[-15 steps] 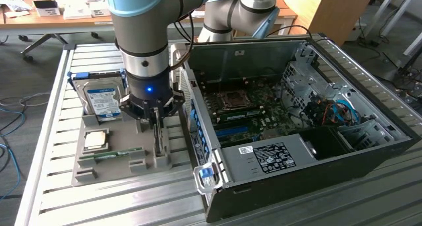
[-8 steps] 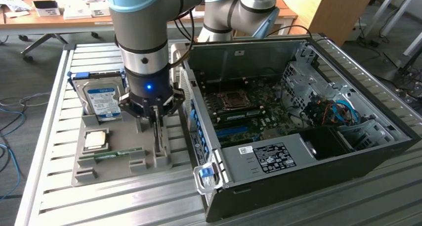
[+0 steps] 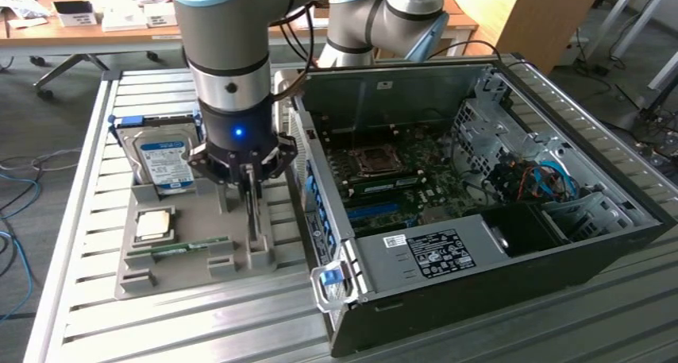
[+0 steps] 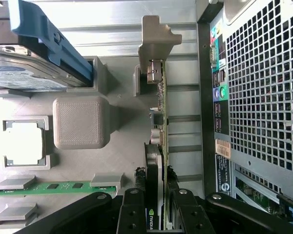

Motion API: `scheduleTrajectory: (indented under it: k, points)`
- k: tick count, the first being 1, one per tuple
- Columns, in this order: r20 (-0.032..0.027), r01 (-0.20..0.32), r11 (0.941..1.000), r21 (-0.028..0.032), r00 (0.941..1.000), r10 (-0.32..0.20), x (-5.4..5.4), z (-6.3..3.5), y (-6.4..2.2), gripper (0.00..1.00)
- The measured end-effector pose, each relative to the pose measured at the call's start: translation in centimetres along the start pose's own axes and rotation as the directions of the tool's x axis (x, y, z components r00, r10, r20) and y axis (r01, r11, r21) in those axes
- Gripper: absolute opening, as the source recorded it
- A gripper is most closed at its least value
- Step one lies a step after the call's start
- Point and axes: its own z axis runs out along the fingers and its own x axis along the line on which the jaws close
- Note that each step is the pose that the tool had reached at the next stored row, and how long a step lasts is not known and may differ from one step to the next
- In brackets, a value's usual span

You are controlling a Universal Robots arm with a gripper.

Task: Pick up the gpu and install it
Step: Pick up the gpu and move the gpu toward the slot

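The fingers [image 3: 257,190] are clamped on the gpu [image 3: 252,220], which is held on edge just above the grey holder tray [image 3: 202,212] on the bench [image 3: 159,323]. It sits between the hard drive [image 3: 164,160], towards the exterior view's left, and the open computer case [image 3: 509,244] on the exterior view's right. From the wrist, the fingers [image 4: 134,212] press both faces of the gpu [image 4: 155,165], whose far end hangs free beside a post of the grey holder tray [image 4: 122,146], with the computer case [image 4: 254,97] alongside.
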Motion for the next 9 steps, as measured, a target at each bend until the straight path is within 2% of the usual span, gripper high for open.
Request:
scheduleTrajectory:
  k: [9]
  points:
    - [-0.0002,0.002,1.0000,-0.0002,1.0000,-0.002,0.0,-1.27,0.06,0.27]
